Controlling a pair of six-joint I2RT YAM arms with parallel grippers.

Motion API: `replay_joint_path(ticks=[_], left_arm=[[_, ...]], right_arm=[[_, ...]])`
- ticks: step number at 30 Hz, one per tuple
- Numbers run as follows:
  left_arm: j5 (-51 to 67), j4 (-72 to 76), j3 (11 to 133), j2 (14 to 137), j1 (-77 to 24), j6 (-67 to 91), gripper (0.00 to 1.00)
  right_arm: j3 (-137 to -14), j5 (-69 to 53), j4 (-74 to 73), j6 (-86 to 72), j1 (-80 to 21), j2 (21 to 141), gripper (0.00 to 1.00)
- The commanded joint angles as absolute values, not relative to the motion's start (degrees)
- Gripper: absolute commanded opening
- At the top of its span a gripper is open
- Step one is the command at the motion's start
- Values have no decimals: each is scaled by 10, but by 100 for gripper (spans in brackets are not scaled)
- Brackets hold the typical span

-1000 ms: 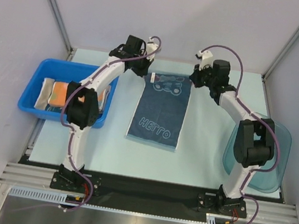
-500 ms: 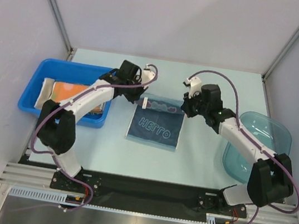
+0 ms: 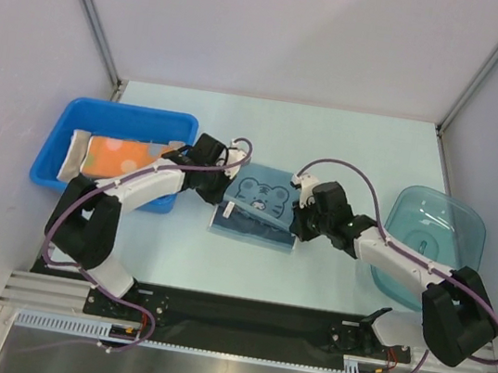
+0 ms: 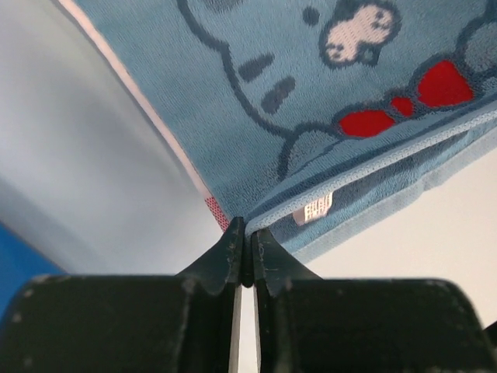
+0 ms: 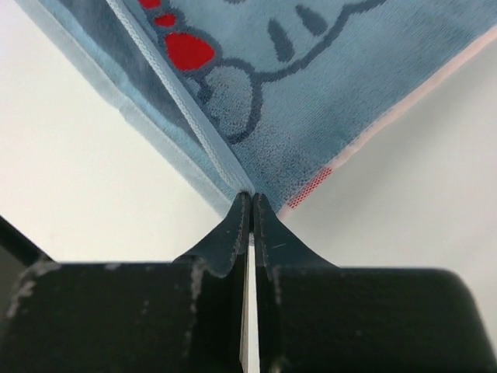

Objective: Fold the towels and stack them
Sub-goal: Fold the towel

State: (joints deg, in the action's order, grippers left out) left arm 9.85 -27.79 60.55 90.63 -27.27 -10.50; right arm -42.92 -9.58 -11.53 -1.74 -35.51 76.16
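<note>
Bright, even light from above, faint soft shadows under the arms on the pale tabletop [image 3: 349,145], blue towel [image 4: 311,93] weave crisp in both wrist views, left pincer [image 4: 244,233] and right pincer [image 5: 250,198] dark, almost silhouetted, tabletop beyond them washed out and slightly blurred

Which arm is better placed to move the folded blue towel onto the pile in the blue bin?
Probably left. Both pinch near corners of the blue towel, but the left gripper sits nearer the blue bin; the right gripper is across it.

no legible text, white tag [image 4: 314,209] on light blue towel [image 4: 256,93] blurred, unreadable
</note>
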Motion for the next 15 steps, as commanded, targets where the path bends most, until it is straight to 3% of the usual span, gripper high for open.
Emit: replay_joint_path(ticks=[1, 3, 5, 6, 7, 8, 15], left_arm=[[88, -266, 590, 877, -277, -78, 10], [81, -270, 584, 873, -279, -72, 12], [71, -278, 585, 864, -280, -60, 23], [69, -283, 586, 861, -286, -55, 29], [63, -291, 587, 858, -287, -50, 44], [54, -295, 587, 852, -288, -32, 51], [58, -284, 566, 805, -294, 78, 57]], right_arm=[[-419, -69, -117, -55, -373, 742, 0], [-421, -71, -119, -68, -376, 744, 0], [-424, -88, -126, -74, -379, 752, 0], [-425, -91, -128, -81, -381, 758, 0], [-425, -90, -133, -85, -383, 765, 0], [-425, -89, -134, -87, -384, 769, 0], [-416, -73, -136, -112, -391, 774, 0]])
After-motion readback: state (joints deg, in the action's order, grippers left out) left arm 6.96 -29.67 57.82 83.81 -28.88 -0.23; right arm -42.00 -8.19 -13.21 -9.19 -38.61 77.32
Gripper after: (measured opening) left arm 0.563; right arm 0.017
